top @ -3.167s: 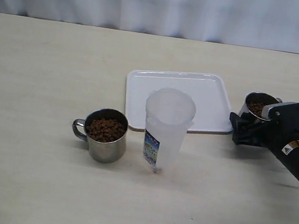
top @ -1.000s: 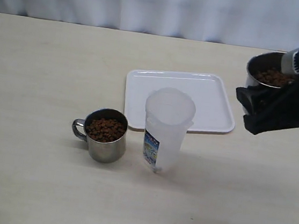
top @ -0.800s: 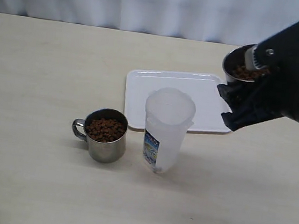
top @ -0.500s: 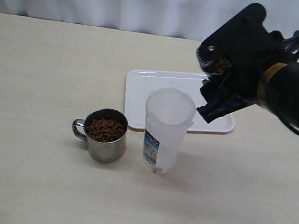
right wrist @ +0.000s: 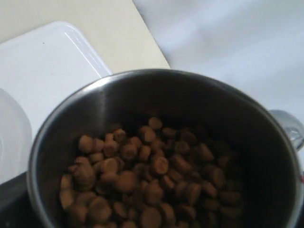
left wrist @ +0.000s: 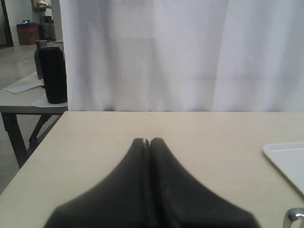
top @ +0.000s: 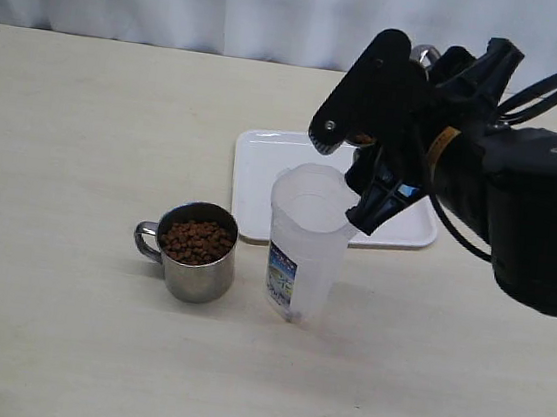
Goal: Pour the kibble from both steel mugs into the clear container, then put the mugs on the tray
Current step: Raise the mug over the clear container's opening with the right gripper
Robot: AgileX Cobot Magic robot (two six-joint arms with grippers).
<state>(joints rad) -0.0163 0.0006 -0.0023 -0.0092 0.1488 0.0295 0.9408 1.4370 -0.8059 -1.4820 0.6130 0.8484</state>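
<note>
My right gripper (top: 360, 167) is shut on one steel mug (right wrist: 156, 90), held tilted just above the rim of the clear container (top: 309, 240). In the right wrist view the mug's kibble (right wrist: 142, 175) is piled toward the lower side, still inside. In the exterior view the gripper hides most of that mug. The second steel mug (top: 196, 252), full of kibble (top: 196, 239), stands left of the container. The white tray (top: 263, 167) lies behind the container. My left gripper (left wrist: 148, 141) is shut with nothing in it, well above the table and outside the exterior view.
A white curtain hangs behind the table. The left wrist view shows the tray's corner (left wrist: 285, 159), a bit of mug handle (left wrist: 294, 218), and a black cylinder (left wrist: 53, 73) on another table far off.
My right gripper has lifted the mug from the table right of the tray, carried it left over the tray and tipped it above the container's rim. The other mug has not moved.
</note>
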